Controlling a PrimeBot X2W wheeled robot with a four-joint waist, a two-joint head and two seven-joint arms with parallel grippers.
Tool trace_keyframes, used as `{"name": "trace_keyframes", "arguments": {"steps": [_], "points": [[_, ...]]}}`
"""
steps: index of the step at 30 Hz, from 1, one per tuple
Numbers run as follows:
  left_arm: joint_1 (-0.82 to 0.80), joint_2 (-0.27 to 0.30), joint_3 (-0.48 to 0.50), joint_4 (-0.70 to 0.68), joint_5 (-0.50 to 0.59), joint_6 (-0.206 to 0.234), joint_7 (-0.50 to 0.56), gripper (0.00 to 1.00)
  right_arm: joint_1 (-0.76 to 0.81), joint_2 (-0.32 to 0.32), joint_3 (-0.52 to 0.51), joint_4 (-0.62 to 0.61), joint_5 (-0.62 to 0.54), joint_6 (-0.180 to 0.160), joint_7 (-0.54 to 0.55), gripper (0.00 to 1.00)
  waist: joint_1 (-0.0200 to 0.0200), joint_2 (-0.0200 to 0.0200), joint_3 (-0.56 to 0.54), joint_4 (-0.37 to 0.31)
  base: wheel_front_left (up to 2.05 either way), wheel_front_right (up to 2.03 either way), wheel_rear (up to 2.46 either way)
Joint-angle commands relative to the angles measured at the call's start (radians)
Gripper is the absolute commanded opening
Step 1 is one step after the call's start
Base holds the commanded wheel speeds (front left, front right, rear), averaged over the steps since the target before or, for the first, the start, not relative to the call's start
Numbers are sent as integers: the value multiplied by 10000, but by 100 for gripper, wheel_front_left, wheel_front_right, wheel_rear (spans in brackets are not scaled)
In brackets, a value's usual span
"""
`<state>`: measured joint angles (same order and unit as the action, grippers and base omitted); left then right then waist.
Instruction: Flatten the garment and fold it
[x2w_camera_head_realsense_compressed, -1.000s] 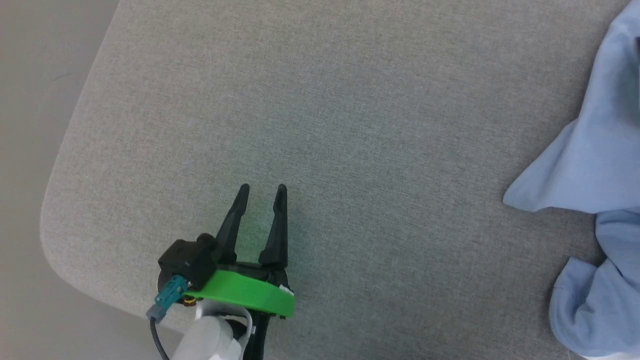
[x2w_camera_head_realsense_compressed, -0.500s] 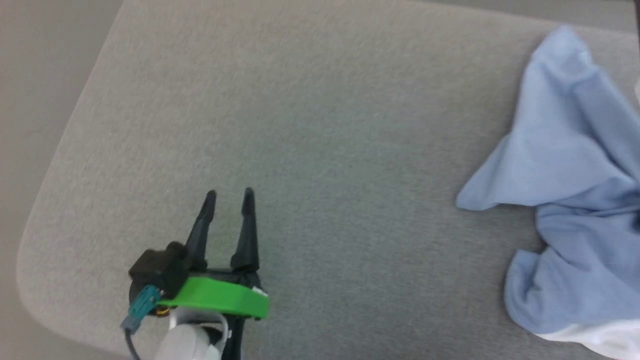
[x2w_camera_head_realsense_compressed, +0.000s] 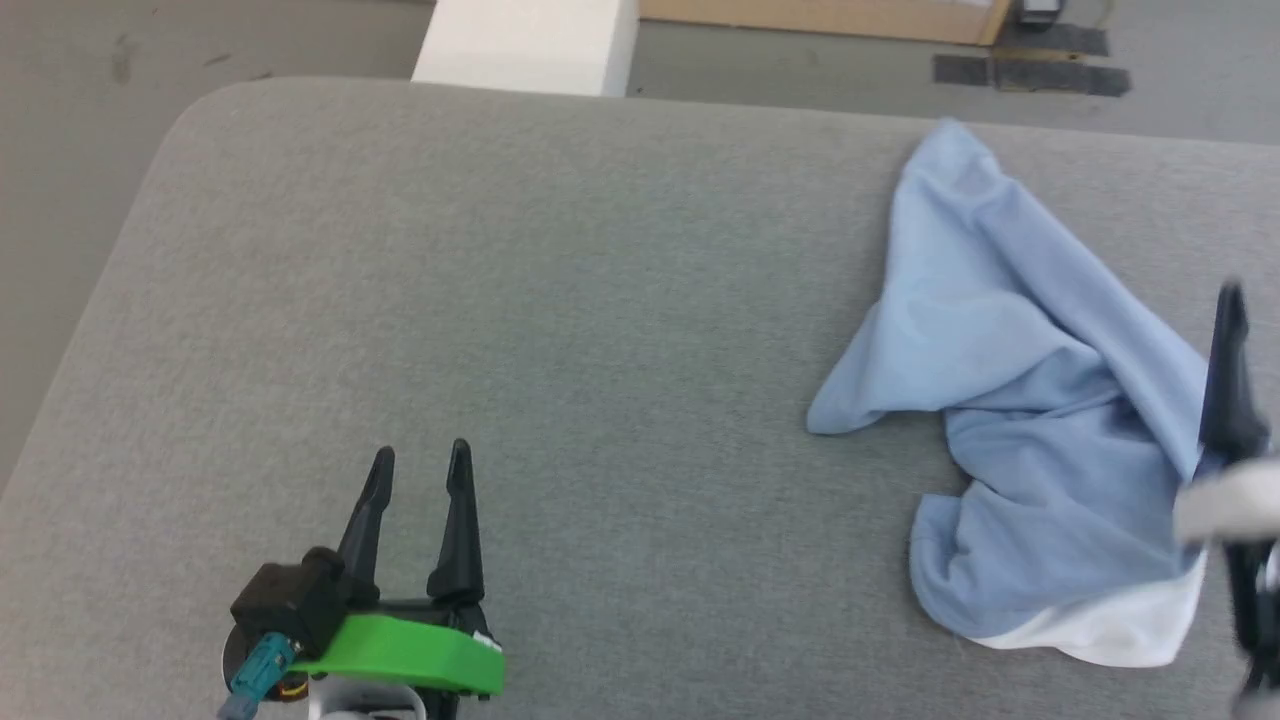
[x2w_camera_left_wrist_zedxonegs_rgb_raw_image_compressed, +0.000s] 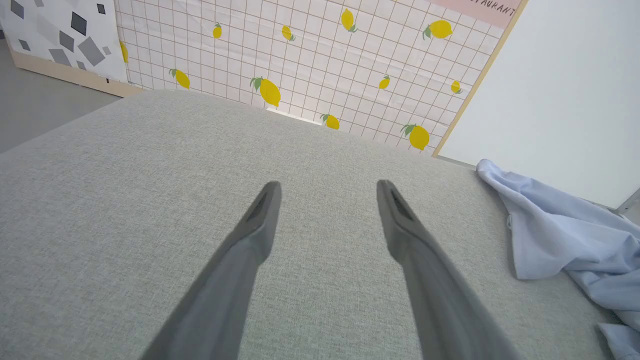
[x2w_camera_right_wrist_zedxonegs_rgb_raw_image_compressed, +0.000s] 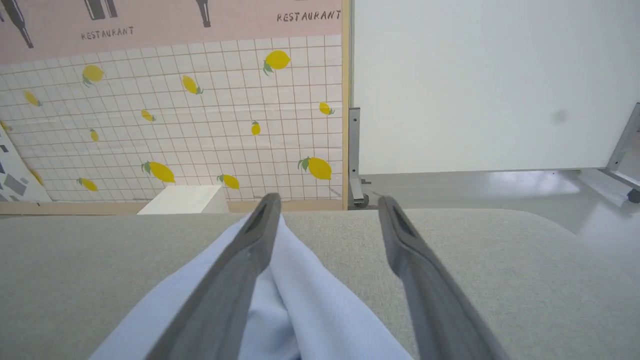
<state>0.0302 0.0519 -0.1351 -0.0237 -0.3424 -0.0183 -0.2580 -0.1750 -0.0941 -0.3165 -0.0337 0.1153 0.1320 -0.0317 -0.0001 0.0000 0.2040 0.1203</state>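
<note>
The table (x2w_camera_head_realsense_compressed: 560, 300) is a wide grey pad, and the garment (x2w_camera_head_realsense_compressed: 1010, 400) lies bunched on its right part with its far tip close to the back edge. A pull away from the robot could, I judge, carry cloth over that edge. The heap is the bigger worry: its folds sit one on another, so a pinch from above may catch several layers at once and lift the whole lump instead of spreading it. Soft knit may also slide out of slim fingers under tension. The left gripper (x2w_camera_head_realsense_compressed: 421, 452) hangs over bare table at the near left, well apart from the cloth, jaws spread and empty, so for now a one-sided tug would only drag the heap. The right gripper (x2w_camera_right_wrist_zedxonegs_rgb_raw_image_compressed: 327, 200) is over the garment's right side, jaws wide with nothing clamped between them. One finger lies across cloth in the wrist view, and I cannot tell whether it touches. The garment itself is light blue, deeply creased, with a pointed flap (x2w_camera_head_realsense_compressed: 835, 415) reaching left and a white strip (x2w_camera_head_realsense_compressed: 1100, 630) at its near end — sleeves and neck cannot be made out.
</note>
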Motion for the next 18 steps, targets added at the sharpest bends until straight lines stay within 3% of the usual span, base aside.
{"name": "trace_keyframes", "arguments": {"steps": [1, 8, 13, 18], "points": [[154, -17, 37, -60, 88, -87, -38, 100, 408, 182, -36, -176, -103, -13, -340, 100, 1, 0, -237, -261, 0, 0, 0], [528, -17, -105, -121, 76, -114, -38, 100, 2090, 432, 197, 405, 515, -13, -1842, 100, 1, 0, -506, -451, 0, 0, 0], [657, -17, -232, -58, 66, -106, -38, 100, 2473, 435, 369, 1217, 1259, -13, -2192, 100, 1, 0, -726, -548, 0, 0, 0], [-241, 25, -568, -65, 521, -456, -33, 100, 2390, 436, 414, 1236, 1354, -13, -2285, 100, 1, 0, -680, -617, 0, 0, 0]]}}
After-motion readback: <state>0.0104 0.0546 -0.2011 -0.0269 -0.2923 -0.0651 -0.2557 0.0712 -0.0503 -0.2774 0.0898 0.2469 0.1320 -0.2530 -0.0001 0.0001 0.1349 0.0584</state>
